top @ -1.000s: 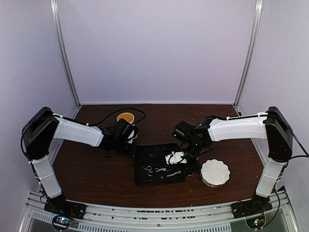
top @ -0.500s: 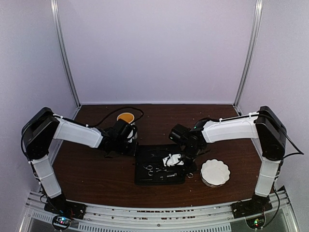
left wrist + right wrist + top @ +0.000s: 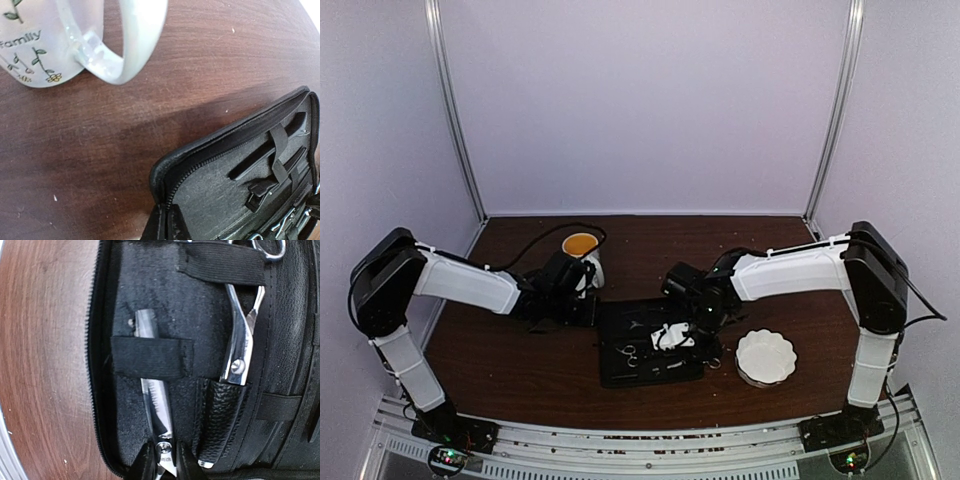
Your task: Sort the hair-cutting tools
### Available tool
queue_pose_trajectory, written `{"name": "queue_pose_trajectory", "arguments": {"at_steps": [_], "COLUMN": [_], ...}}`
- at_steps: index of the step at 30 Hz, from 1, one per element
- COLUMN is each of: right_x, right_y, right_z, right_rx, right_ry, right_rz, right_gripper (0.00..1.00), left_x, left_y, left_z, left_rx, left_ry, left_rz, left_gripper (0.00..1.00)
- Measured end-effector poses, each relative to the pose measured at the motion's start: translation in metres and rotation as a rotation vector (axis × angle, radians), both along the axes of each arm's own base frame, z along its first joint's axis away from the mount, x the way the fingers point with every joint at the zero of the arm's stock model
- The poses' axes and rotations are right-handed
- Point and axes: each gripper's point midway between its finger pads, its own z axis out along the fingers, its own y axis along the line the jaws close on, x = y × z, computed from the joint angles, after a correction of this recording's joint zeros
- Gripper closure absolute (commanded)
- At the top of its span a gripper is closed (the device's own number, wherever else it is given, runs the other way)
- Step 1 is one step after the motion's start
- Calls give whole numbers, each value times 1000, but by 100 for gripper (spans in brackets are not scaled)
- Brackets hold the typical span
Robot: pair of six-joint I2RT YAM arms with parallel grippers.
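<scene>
The black zip case (image 3: pixel 645 362) lies open at the table's middle. In the right wrist view, thinning scissors (image 3: pixel 156 405) sit under an elastic strap inside it. My right gripper (image 3: pixel 166 461) is shut on them at the pivot screw. A second pair of silver scissors (image 3: pixel 242 342) stands in a leather pocket beside them. My left gripper (image 3: pixel 168 216) is shut on the case's zip edge (image 3: pixel 172 182) at its corner. Black clip-like pieces (image 3: pixel 262 190) lie under a strap in the case. From above, my right gripper (image 3: pixel 672 338) is over the case and my left gripper (image 3: pixel 590 310) at its left rim.
A white patterned mug (image 3: pixel 45 45) stands just beyond the case's left corner, seen from above as the mug (image 3: pixel 582 247) with an orange inside. A white scalloped dish (image 3: pixel 766 357) sits right of the case. A black cable (image 3: pixel 535 250) runs behind the mug.
My right arm has moved left and down over the case and its jaws have closed round the scissors. My left gripper has shut on the case's edge and its arm has sunk lower.
</scene>
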Motion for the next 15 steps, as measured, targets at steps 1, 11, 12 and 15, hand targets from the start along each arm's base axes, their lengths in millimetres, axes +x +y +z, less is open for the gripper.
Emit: {"name": "queue_pose_trajectory", "arguments": {"at_steps": [1, 11, 12, 15], "right_x": [0, -3, -4, -8], "right_y": [0, 25, 26, 29], "right_z": [0, 1, 1, 1], "right_rx": [-3, -9, -8, -6], "right_ry": [-3, -16, -17, -16], "right_rz": [-5, -18, -14, 0], "right_gripper": [88, 92, 93, 92], "left_x": [-1, -4, -4, -4], "left_y": [0, 4, 4, 4], "left_z": [0, -1, -1, -1], "left_rx": [-5, -13, -13, -12], "left_ry": [-1, 1, 0, -4], "left_rz": [4, 20, 21, 23], "left_gripper": [100, 100, 100, 100]}}
